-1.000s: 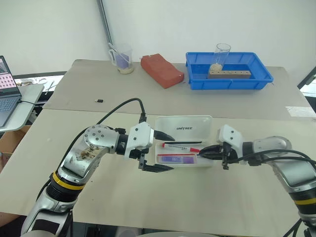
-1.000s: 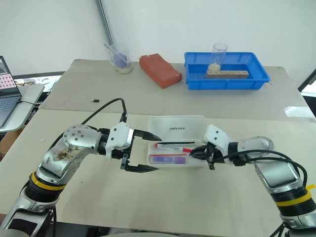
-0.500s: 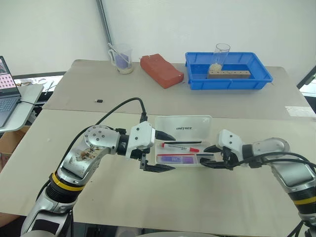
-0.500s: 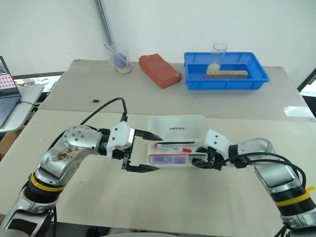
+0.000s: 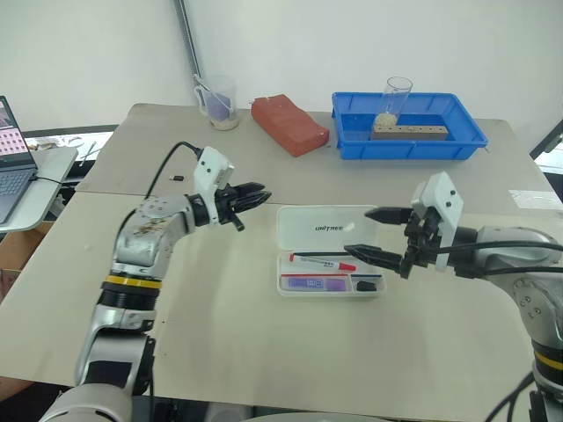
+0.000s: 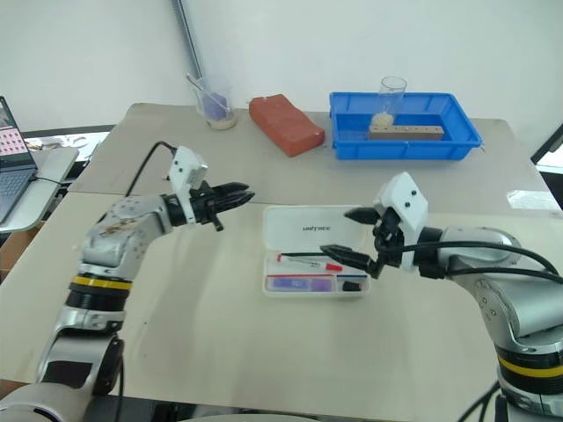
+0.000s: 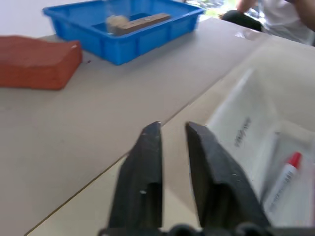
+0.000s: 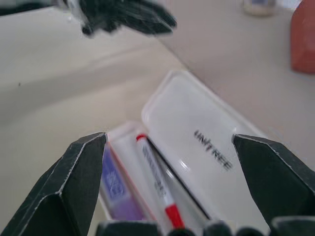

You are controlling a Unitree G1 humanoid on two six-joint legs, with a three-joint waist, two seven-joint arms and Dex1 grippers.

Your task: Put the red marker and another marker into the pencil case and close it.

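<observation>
The pencil case [image 5: 327, 228] lies open on the near table, lid flat behind its tray. In the tray lie the red marker [image 5: 322, 260] and, nearer me, the purple marker [image 5: 313, 283]. My left gripper [image 5: 260, 194] is shut and holds nothing; it hovers left of the lid and behind it, pointing right. In the left wrist view, its fingers [image 7: 145, 167] stand close together above the table seam, the lid [image 7: 244, 129] beyond. My right gripper [image 5: 362, 232] is open above the case's right end. Its wrist view has the red marker [image 8: 158, 185] between wide-spread fingers [image 8: 74, 187].
On the far table stand a blue tray [image 5: 409, 151] holding a glass [image 5: 396, 95] and a wooden block, a red brick [image 5: 288, 125] and a measuring cup [image 5: 218, 104]. A small black item [image 5: 177, 178] lies near the seam. A laptop [image 5: 10, 167] sits far left.
My left gripper has shut and swung from the case's left end back and to the left. My right gripper has opened and risen from the case's right end.
</observation>
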